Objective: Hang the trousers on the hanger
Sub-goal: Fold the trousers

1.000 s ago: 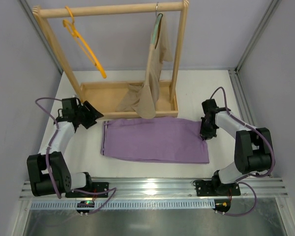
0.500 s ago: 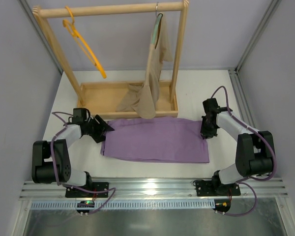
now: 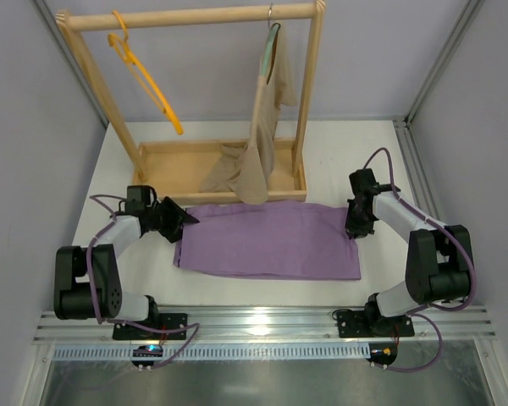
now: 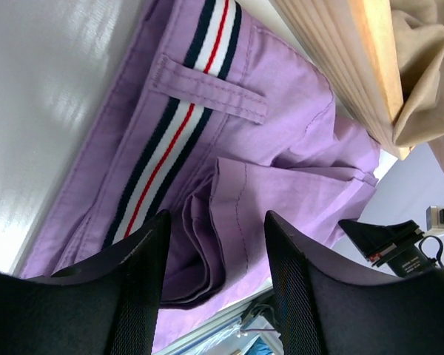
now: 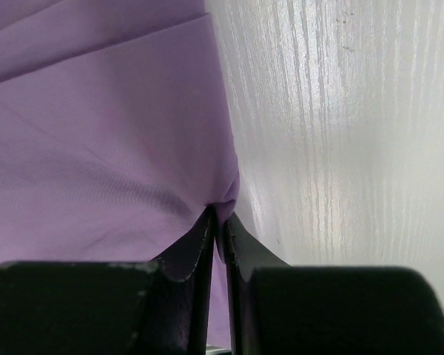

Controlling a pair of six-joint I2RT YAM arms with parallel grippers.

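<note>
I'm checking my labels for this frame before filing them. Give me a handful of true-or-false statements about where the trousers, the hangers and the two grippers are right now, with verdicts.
1. The lilac-purple fabric trousers lie spread on the white table. True.
2. The thin orange-yellow plastic hanger lies on the table beside the trousers. False: it hangs on the wooden rack, near the left end of its top bar.
3. The right gripper is shut on the trousers' edge. True.
4. The left gripper is clamped shut on the trousers. False: its jaws stand open at the striped waistband.
5. The beige-tan garment hangs on the orange hanger. False: it hangs on a grey-green hanger at the right.
</note>
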